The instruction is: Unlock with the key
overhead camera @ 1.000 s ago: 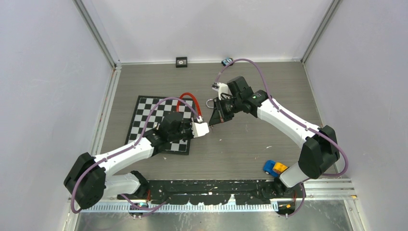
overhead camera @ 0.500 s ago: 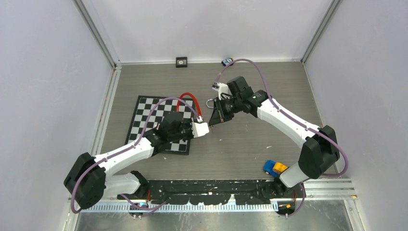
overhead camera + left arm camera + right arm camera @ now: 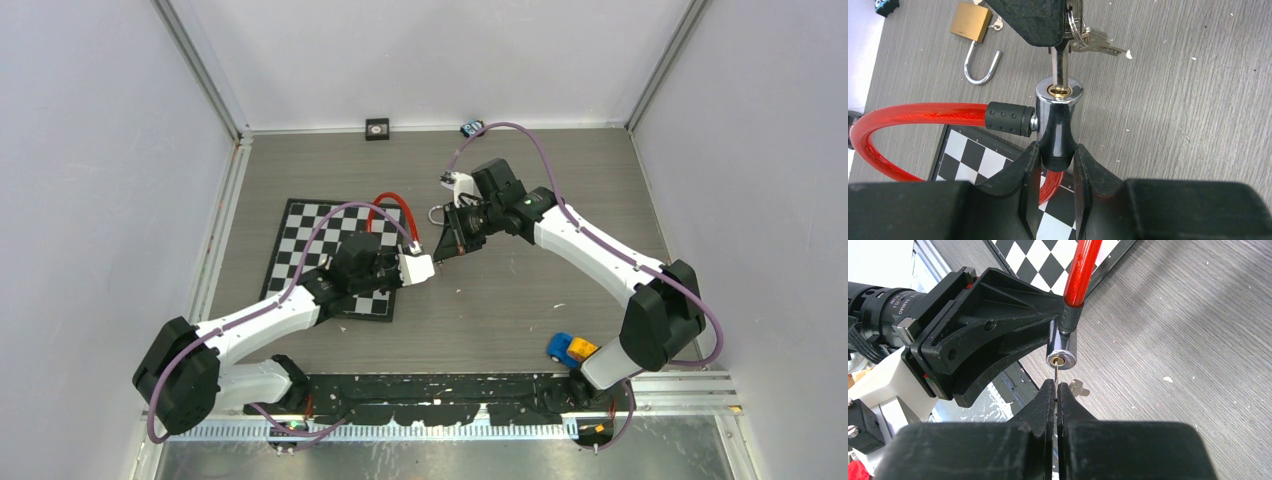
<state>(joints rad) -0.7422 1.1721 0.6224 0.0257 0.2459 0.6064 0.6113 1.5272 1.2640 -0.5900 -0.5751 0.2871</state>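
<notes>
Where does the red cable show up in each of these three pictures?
Top view: the red cable arches at centre, at the checkerboard's far edge.
Left wrist: it loops across the left, beside the checkerboard.
Right wrist: it drops from the top edge, over the checkerboard.
Shared landmark: the checkerboard.

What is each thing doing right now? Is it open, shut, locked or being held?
Bike lock, held by its shiny end, red cable plugged in.
Key, partly pushed into the keyhole.
Left fingers, shut on the bike lock.
Right fingers, shut on the key.
Padlock, open, nobody holding it.
</notes>
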